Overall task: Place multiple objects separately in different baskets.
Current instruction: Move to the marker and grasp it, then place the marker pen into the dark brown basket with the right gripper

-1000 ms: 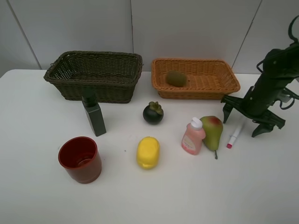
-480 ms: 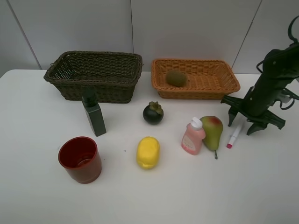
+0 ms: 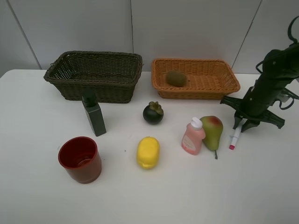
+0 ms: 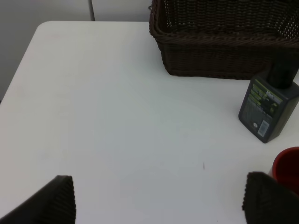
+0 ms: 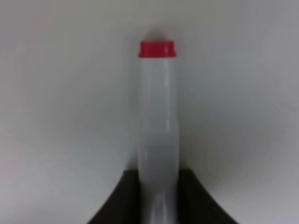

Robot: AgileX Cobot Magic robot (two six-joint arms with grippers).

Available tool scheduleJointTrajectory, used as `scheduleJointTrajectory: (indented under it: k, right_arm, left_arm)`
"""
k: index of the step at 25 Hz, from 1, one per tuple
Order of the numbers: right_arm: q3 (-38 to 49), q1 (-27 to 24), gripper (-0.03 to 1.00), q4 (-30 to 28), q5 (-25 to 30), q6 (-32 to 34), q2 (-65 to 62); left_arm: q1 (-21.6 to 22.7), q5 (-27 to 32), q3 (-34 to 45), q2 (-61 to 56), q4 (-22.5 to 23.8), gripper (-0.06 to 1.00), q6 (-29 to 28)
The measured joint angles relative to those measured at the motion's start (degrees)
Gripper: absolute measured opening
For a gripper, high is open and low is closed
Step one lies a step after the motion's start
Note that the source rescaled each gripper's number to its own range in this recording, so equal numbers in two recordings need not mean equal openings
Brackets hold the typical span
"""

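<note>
- Clamping the white marker [image 5: 158, 121]: R gripper [image 3: 240, 123] has its jaws shut on the rear end, pink tip pointing away. Marker lies flat on the table [image 3: 261, 186], not lifted, near the pear [image 3: 212, 132].
- Done: 1 of 8 objs. The kiwi [image 3: 175, 78] sits in the orange basket [image 3: 196, 92].
- Dark basket [image 3: 93, 88]: nothing seen inside, but its near wall hides part of the floor, so prob. empty.
- Left to sort, all on the table: marker, pear, pink bottle [image 3: 192, 137], lemon [image 3: 148, 152], mangosteen [image 3: 153, 113], dark green bottle [image 3: 94, 116], red cup [image 3: 80, 158].
- L gripper [image 4: 159, 179]: jaws wide apart, holding nothing, over bare table w/ the green bottle & dark basket ahead of it.
- In the way: pear & pink bottle stand touching, close to the marker, so a sideways drag could knock them; lift straight up first.
- My read: fruit goes orange, so the marker goes to the dark basket, a long carry over the mangosteen & green bottle.
</note>
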Motion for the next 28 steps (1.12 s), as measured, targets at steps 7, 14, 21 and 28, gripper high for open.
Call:
scheduleJointTrajectory:
  k: [7, 14, 21, 28]
  right_arm:
    - [0.00, 0.00, 0.00, 0.00, 0.05, -0.17, -4.68]
    - [0.00, 0.00, 0.00, -0.85, -1.15, -0.20, -14.78]
    - [-5.09, 0.00, 0.00, -3.32, -7.27, -8.20, -17.97]
    - [-9.95, 0.00, 0.00, -6.75, -18.57, -14.51, -17.70]
  left_arm:
    - [0.00, 0.00, 0.00, 0.00, 0.00, 0.93, 0.00]
    - [0.00, 0.00, 0.00, 0.00, 0.00, 0.93, 0.00]
    - [0.00, 0.00, 0.00, 0.00, 0.00, 0.93, 0.00]
    - [0.00, 0.00, 0.00, 0.00, 0.00, 0.93, 0.00]
